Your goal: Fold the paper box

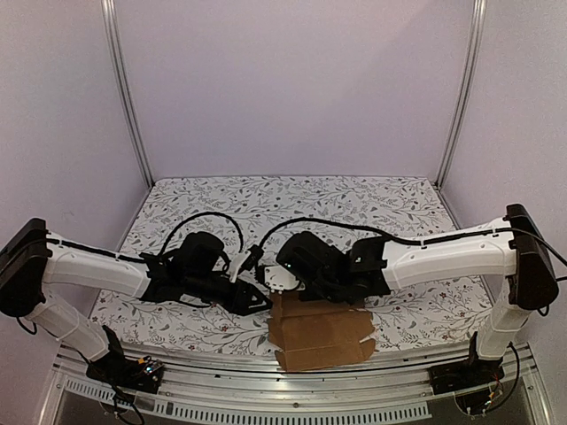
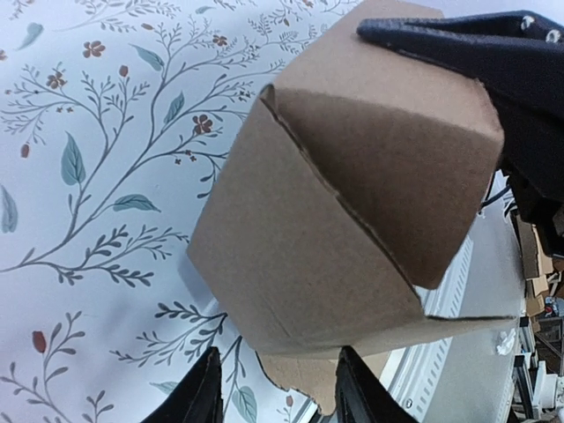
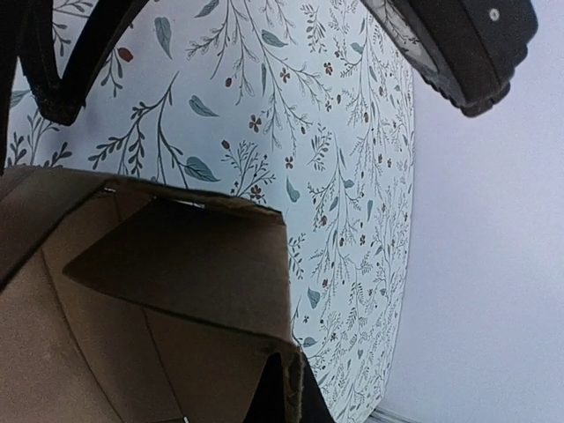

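Top view, plain brown creased cardboard box (image 1: 319, 335) sits at the near edge of the floral table (image 1: 266, 199); left wrist, left gripper (image 2: 278, 392) spread near its wall, so brace there; right wrist, right gripper (image 3: 264, 88) closed above the open inside, best pressing flaps along creases.

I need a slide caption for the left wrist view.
Partly folded paper box before the left gripper, floral cloth behind.
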Robot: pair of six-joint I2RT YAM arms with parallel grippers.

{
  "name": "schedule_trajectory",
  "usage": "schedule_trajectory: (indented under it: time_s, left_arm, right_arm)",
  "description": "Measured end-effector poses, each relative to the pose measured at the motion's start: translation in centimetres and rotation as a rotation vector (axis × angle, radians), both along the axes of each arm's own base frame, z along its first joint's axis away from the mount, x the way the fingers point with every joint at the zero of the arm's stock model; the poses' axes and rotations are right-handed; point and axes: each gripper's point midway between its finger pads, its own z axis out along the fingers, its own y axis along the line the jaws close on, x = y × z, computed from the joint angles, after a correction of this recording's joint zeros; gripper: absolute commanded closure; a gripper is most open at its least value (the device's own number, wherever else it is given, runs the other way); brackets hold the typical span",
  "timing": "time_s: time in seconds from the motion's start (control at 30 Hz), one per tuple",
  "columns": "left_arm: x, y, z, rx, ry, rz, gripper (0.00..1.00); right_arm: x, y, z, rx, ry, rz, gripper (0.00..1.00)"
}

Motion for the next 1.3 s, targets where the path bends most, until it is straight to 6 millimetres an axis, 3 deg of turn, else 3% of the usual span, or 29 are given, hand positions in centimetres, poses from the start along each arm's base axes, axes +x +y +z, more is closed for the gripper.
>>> schedule_trajectory:
  time_s: [0.43, 0.77, 1.3]
  left_arm:
    - [1.4, 1.0, -0.9, 0.073, -0.071, 0.057, 0.56]
    - [2.6, 1.9, -1.4, 0.128, -0.122, 0.112, 0.56]
    - [2.9, 2.2, -2.5, 0.152, -0.145, 0.115, 0.41]
  right_arm:
    - [0.6, 1.1, 1.5, 0.041, -0.166, -0.015, 1.00]
    - [0.7, 1.8, 0.2, 0.024, -0.194, -0.012, 1.00]
    - [0.7, 2.3, -1.6, 0.024, -0.198, -0.018, 1.00]
